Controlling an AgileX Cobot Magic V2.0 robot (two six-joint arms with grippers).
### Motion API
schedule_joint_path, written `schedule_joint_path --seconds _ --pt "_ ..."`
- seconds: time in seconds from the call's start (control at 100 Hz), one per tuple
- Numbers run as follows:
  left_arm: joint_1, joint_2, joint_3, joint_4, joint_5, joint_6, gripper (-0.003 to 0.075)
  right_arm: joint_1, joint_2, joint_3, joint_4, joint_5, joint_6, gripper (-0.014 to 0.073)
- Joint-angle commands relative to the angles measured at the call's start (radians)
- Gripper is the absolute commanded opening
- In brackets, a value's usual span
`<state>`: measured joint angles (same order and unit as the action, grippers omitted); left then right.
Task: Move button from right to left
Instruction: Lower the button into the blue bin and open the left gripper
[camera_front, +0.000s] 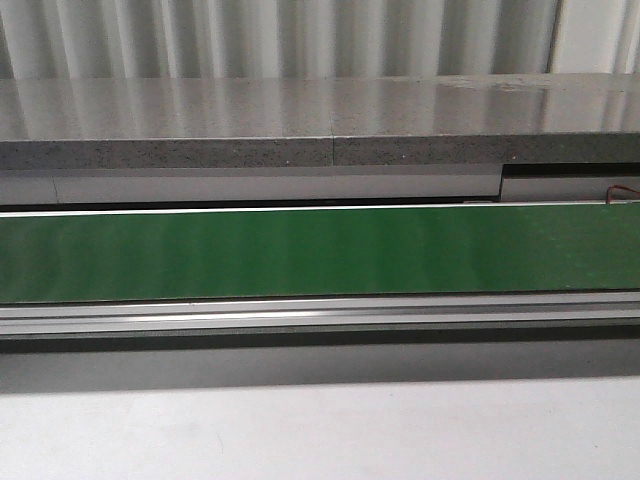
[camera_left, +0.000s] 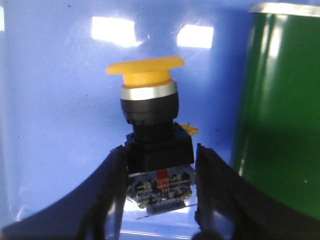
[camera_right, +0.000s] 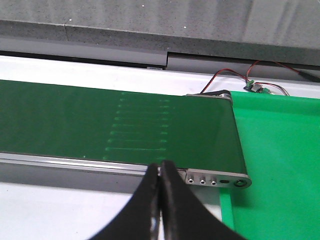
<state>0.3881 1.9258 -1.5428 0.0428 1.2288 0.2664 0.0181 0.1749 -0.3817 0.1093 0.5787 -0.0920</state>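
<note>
The button (camera_left: 150, 125) shows only in the left wrist view: yellow-orange mushroom cap, silver ring, black collar and body, translucent contact block with a red mark. My left gripper (camera_left: 160, 165) is shut on it, with the black fingers (camera_left: 107, 195) on either side of its black body and the cap pointing away from the wrist. It is held over a blue surface (camera_left: 50, 115). My right gripper (camera_right: 161, 172) is shut and empty, just in front of the rail near the right end of the green belt (camera_right: 100, 125). Neither arm shows in the front view.
The green belt (camera_front: 320, 250) runs across the front view between metal rails, with a grey ledge (camera_front: 300, 120) behind it. A green mat (camera_right: 280, 165) lies past the belt's right end, with a small wired board (camera_right: 256, 86). The belt's edge (camera_left: 280, 120) borders the blue surface.
</note>
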Motion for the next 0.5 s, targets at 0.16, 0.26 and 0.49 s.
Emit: schedule_joint_path --seconds 0.16,0.26,0.49 --pt "0.005 0.067 -0.023 0.038 0.026 0.009 0.0076 -0.001 0.011 -0.026 -0.009 -0.074 -0.007 -0.0067" --pt "0.005 0.086 -0.023 0.037 0.026 0.03 0.0077 -0.001 0.011 -0.026 -0.009 -0.074 -0.007 -0.0067" --pt "0.005 0.089 -0.023 0.027 0.029 0.063 0.0274 -0.001 0.011 -0.026 -0.009 -0.074 -0.007 -0.0067"
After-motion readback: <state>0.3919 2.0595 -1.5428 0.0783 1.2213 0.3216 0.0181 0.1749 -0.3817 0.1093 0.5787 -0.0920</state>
